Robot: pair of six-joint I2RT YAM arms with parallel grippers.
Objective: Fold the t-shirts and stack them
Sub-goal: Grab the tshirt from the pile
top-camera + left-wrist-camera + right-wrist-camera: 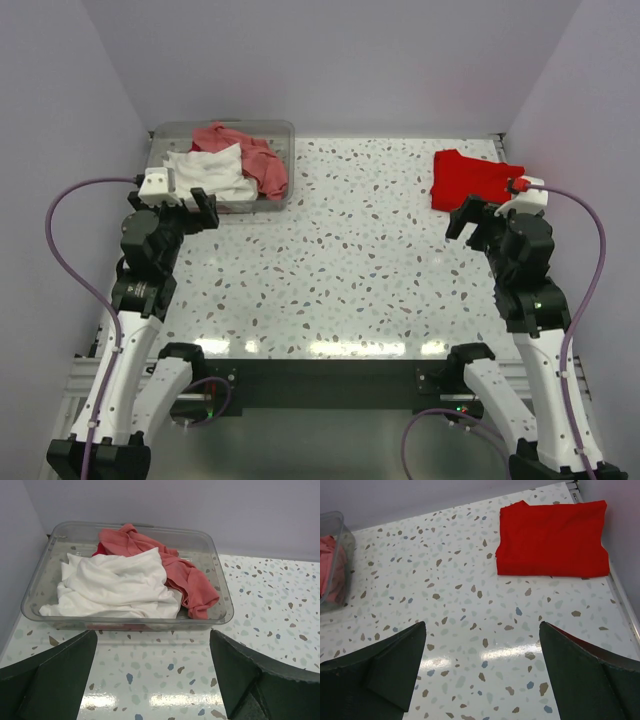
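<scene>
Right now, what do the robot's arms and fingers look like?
The left arm and right arm match: white lower links, black blocky joints higher up, a white block at each wrist. A lilac cable loops off each wrist. The fingers are dark, wedge-shaped slabs, two per arm.

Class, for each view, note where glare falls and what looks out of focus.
Top external: a glare band runs along the near edge of the tabletop, and all is sharp. Left wrist: a glare streak lies under the left gripper, its fingers slightly soft. Right wrist: a similar streak lies nearer than the red t-shirt, under the soft-edged right gripper.
</scene>
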